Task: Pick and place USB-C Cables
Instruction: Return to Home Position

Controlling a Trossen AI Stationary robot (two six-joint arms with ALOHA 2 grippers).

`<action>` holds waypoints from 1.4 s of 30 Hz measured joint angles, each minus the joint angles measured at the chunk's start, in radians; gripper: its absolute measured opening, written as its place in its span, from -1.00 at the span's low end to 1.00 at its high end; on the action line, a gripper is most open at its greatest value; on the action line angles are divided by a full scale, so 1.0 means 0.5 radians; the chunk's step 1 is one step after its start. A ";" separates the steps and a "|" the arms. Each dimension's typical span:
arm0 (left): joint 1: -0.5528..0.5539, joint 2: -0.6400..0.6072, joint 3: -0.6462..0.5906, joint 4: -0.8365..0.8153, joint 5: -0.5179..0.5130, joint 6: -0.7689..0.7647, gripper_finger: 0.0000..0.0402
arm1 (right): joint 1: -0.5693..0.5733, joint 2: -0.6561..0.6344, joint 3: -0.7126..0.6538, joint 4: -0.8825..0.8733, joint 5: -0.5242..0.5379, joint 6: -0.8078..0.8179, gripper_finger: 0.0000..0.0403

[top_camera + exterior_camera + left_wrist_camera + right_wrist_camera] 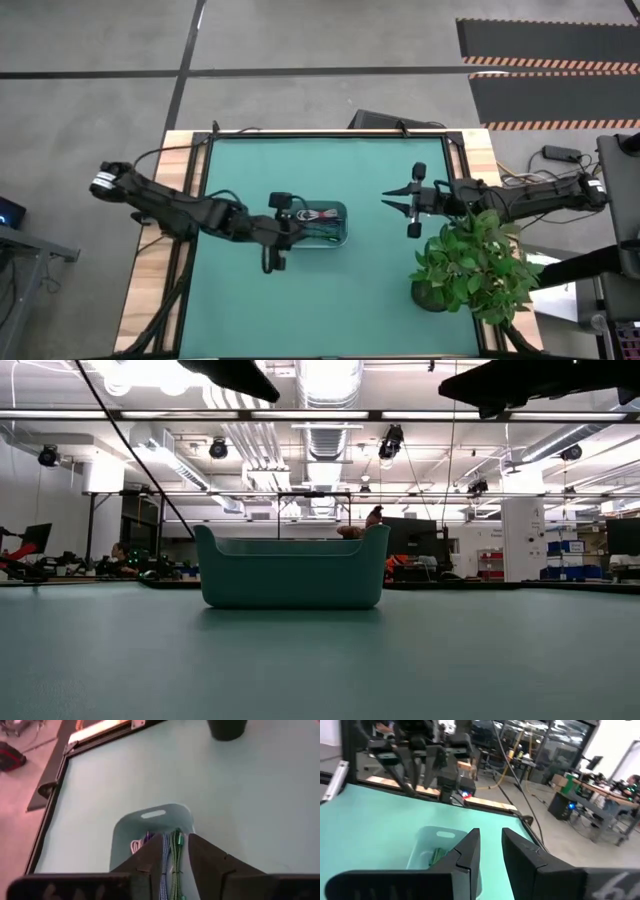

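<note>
This is a robotics lab set in an open industrial hall. Bare ducts and strip lights run under the exposed ceiling. Workbenches loaded with gear stand around the room, and the grey concrete floor carries black mats edged with orange hazard stripes.

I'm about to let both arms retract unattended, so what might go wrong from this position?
The left gripper hangs nearly shut over the tray, the USB-C cables just beyond its fingers; a dip while pulling back might snag one or shove the tray. The right gripper, nearly shut, is apart from the tray, but its arm passes close by the potted plant; retracting may brush the leaves.
</note>
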 joint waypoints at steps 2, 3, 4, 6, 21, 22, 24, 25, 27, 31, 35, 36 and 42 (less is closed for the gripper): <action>-0.011 -0.050 -0.085 0.085 -0.001 0.029 -0.66 | -0.001 -0.046 -0.034 0.004 -0.058 -0.025 -0.64; -0.014 -0.077 -0.132 0.146 -0.001 0.043 -0.69 | 0.000 -0.074 -0.054 -0.002 -0.088 -0.042 -0.64; -0.014 -0.102 -0.181 0.209 0.000 0.056 -0.71 | 0.000 -0.092 -0.069 -0.002 -0.115 -0.057 -0.64; -0.013 -0.163 -0.275 0.301 -0.002 0.082 -0.75 | 0.000 -0.133 -0.094 0.003 -0.157 -0.068 -0.64; -0.013 -0.697 -0.743 0.627 -0.002 0.086 -0.90 | -0.001 -0.321 -0.221 0.003 -0.143 0.007 -0.64; -0.013 -0.734 -0.766 0.626 -0.002 0.086 -0.90 | -0.001 -0.321 -0.221 0.006 -0.114 0.007 -0.64; -0.013 -0.788 -0.809 0.664 -0.002 0.086 -0.90 | -0.001 -0.321 -0.221 0.018 -0.066 -0.002 -0.64; -0.013 -0.816 -0.827 0.665 -0.002 0.086 -0.90 | -0.001 -0.321 -0.221 0.020 -0.042 -0.017 -0.64; -0.013 -0.864 -0.857 0.672 -0.002 0.086 -0.90 | -0.001 -0.323 -0.221 0.041 -0.006 -0.037 -0.64; -0.010 -0.941 -0.940 0.744 -0.018 0.097 -0.90 | -0.002 -0.321 -0.221 0.149 0.249 -0.063 -0.65; -0.010 -0.981 -0.961 0.776 -0.025 0.102 -0.90 | -0.011 -0.320 -0.221 0.166 0.526 -0.090 -0.70; -0.010 -0.988 -0.962 0.776 -0.025 0.107 -0.90 | -0.018 -0.321 -0.223 0.167 0.539 -0.103 -0.71; -0.010 -1.005 -0.966 0.771 -0.025 0.155 -0.90 | -0.074 -0.320 -0.236 0.149 0.594 -0.113 -0.79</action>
